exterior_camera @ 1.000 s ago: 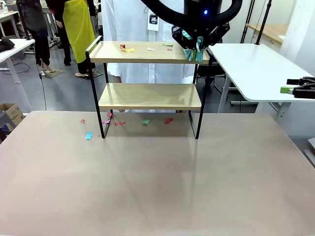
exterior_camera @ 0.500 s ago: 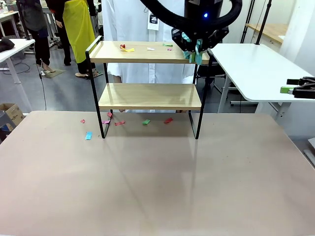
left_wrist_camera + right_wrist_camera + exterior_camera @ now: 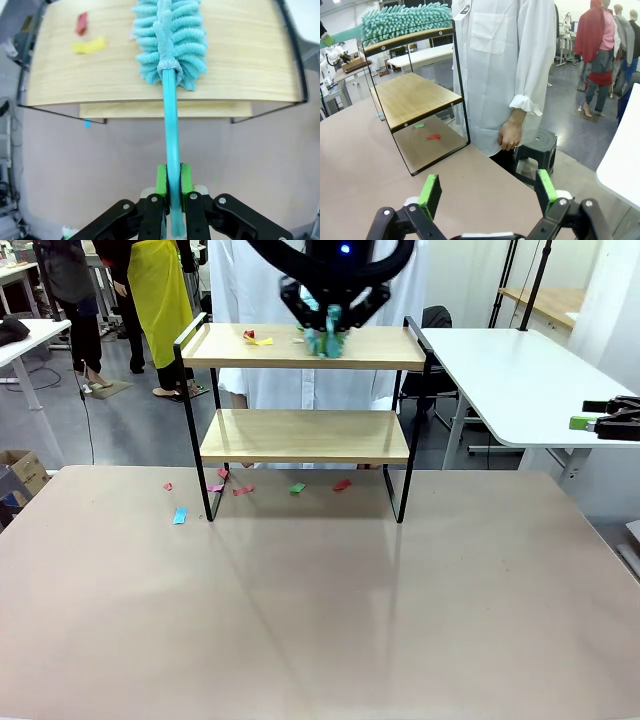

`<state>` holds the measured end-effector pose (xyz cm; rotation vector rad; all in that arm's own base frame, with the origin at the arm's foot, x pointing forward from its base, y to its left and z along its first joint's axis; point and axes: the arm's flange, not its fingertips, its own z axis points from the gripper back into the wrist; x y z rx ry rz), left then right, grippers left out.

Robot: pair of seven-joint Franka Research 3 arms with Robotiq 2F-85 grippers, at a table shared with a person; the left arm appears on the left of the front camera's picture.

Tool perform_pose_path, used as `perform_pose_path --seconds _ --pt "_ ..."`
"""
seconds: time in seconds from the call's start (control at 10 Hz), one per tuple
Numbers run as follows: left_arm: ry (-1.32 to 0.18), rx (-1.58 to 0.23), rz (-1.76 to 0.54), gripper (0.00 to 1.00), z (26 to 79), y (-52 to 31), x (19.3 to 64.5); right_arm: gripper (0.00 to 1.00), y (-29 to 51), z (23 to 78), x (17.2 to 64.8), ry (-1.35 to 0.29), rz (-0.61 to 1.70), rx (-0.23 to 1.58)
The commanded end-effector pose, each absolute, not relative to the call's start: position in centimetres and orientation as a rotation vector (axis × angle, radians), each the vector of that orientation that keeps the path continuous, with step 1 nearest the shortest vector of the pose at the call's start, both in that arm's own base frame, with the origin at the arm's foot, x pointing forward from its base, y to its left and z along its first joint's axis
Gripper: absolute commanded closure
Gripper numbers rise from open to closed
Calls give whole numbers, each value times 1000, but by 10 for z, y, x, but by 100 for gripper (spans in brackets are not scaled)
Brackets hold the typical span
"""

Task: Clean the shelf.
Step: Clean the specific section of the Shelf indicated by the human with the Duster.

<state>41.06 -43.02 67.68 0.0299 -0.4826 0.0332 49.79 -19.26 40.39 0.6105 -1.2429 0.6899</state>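
One shelf (image 3: 300, 435), one duster (image 3: 170, 45), two claws (image 3: 171, 177) (image 3: 487, 192), about nine paper scraps (image 3: 297, 488).

The left gripper holds a teal duster (image 3: 405, 20) at the shelf's top board. A red scrap (image 3: 434, 136) lies under the shelf; a person (image 3: 505, 65) in a white coat stands just beside it. The right gripper (image 3: 487, 192), jaws wide apart, is well to the right of the shelf.

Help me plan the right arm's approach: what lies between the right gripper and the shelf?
Bare table, as the right wrist view shows. The right gripper is open; paper scraps lie under the shelf.
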Motion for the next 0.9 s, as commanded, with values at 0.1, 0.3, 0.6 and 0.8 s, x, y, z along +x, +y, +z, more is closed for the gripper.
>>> perform_pose_path --seconds 0.1,0.3,0.6,0.8 --pt "-453 113 35 87 676 -369 408 0 -193 407 497 -1242 693 605" --pt "-468 167 28 87 676 -338 407 0 -193 407 497 -1242 693 605" --pt "-489 281 36 87 672 -287 401 0 -193 407 497 -1242 693 605" --pt "-614 427 70 87 678 -261 386 0 -193 407 497 -1242 693 605"
